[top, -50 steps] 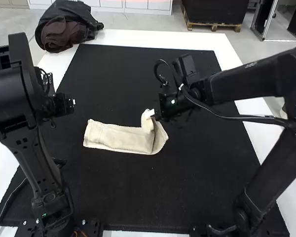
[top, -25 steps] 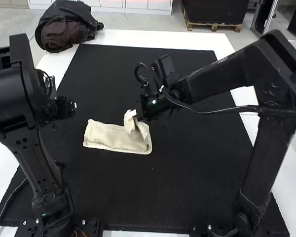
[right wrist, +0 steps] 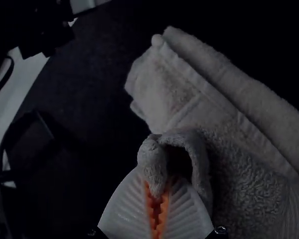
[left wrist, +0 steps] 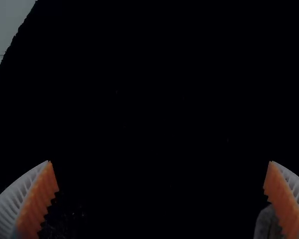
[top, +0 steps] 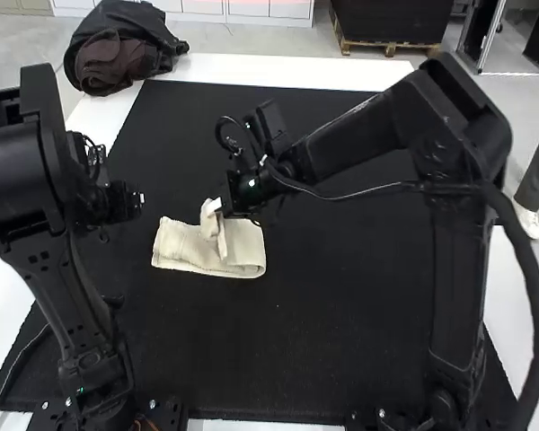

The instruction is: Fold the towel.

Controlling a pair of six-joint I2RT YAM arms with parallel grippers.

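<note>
- You have the towel (top: 181, 250) on the black mat (top: 341, 305), partly folded, one end raised.
- Your right gripper (top: 219, 206) has its jaws closed on that raised end.
- Your left gripper (top: 140, 198) shows jaws wide apart, holding nothing.

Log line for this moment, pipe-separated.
right gripper: shut on towel, gripped flap raised | left gripper: open, empty, beyond towel's left end | towel: on black mat, partly folded | fold: incomplete
</note>
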